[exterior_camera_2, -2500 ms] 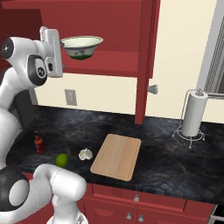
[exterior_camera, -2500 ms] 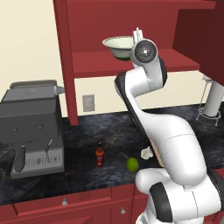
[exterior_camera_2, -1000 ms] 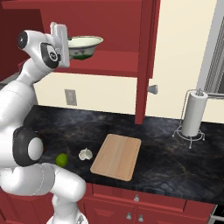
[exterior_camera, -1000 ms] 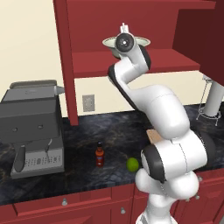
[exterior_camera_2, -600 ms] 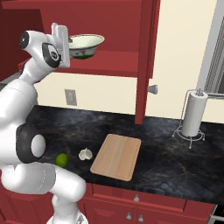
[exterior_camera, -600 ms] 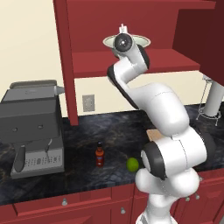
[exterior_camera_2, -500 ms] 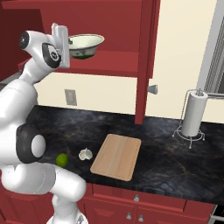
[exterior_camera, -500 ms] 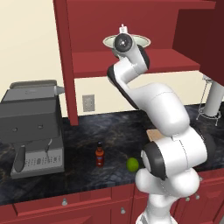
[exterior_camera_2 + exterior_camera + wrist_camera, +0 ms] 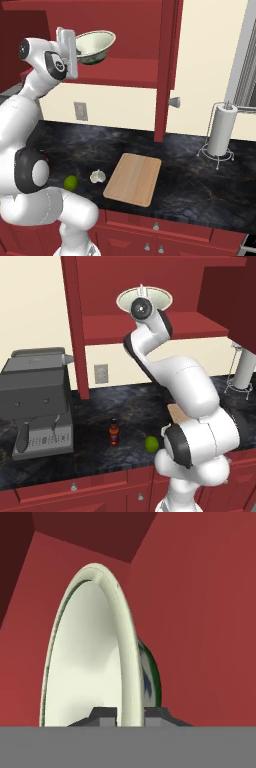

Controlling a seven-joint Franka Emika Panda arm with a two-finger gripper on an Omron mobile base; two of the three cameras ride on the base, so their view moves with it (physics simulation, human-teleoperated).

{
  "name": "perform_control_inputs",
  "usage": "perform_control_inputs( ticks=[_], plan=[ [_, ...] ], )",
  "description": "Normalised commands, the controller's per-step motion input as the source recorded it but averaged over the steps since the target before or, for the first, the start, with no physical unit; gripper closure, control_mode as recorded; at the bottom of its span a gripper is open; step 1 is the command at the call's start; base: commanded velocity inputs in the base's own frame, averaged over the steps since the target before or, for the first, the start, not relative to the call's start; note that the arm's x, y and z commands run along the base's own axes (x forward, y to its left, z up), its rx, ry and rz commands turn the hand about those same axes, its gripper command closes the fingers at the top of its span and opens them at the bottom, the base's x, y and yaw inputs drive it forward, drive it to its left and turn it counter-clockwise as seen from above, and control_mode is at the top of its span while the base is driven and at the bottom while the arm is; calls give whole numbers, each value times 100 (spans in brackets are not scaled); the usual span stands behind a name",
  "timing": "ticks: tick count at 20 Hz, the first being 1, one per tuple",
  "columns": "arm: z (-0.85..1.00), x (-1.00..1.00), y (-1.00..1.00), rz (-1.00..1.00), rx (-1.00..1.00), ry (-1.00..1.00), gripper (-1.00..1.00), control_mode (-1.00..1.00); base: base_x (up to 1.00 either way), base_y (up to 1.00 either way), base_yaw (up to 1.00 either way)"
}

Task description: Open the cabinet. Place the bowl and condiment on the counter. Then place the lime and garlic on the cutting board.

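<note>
Gripper [image 9: 131, 716] clamped on the near rim of the bowl [image 9: 95, 46], one finger inside and one outside. The bowl is held up off the shelf of the open cabinet [image 9: 125, 65], at upper left of the right base view. The counter [image 9: 190, 180] lies directly below and toward the robot, so the coming move is judged out, then down.
</note>
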Motion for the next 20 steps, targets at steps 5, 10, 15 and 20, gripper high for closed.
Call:
perform_control_inputs(
  ticks=[5, 10, 15, 20],
  plan=[
    [0, -49, 0, -2, 0, -14, 100, -100, 0, 0, 0],
    [1, -57, 0, -4, 2, -6, 100, -100, 0, 0, 0],
    [0, -56, 0, -4, 5, 0, 100, -100, 0, 0, 0],
    [0, -58, 0, -4, 4, 0, 100, -100, 0, 0, 0]
  ],
)
